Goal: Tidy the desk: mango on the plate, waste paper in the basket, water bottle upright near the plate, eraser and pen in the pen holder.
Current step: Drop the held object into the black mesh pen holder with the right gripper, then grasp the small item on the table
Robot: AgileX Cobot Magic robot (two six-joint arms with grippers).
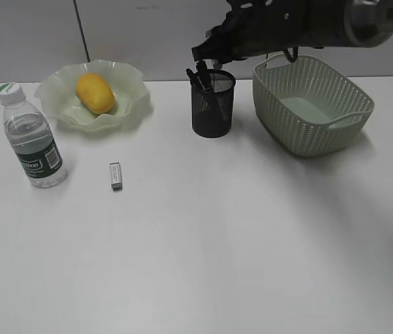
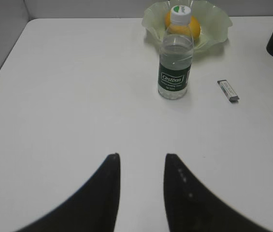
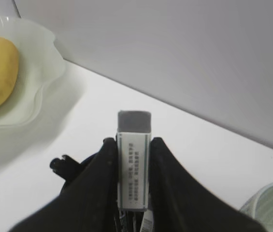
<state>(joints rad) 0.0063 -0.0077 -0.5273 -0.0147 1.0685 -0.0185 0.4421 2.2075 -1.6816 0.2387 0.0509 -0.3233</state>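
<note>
Desk (image 1: 203,250): white, flat, seen at a slant from above in the exterior view.

Plate (image 1: 130,97) at far left, wavy-rimmed, pale green; the mango (image 1: 94,92) is seated inside it. Water bottle (image 1: 32,139) stands upright, white cap on top, just in front of and to the left of the plate. In the left wrist view the bottle (image 2: 176,58) is lined up directly before the plate (image 2: 218,21), partly covering the mango (image 2: 194,26).

A small grey-and-white block — an eraser in a printed sleeve (image 1: 115,175) — lies flat on the desk, right of the bottle and apart from it.

Pen holder (image 1: 213,104) is placed near the middle of the far edge; dark pen ends (image 1: 199,75) are seen sticking out of its top. Basket (image 1: 312,104) sits to the right of the holder, close by but not touching; its interior appears bare in the exterior view.

Left gripper (image 2: 141,162): two dark fingers held apart over bare desk, nothing between them, well short of the bottle.

Right gripper (image 3: 133,145): fingers are closed on a second eraser (image 3: 134,159), upright, its printed sleeve facing the camera and its dark end uppermost. In the exterior view the right arm (image 1: 279,28) is extended over the pen holder; the gripper itself is hard to separate from the dark arm there. Waste paper cannot be made out in any view.
</note>
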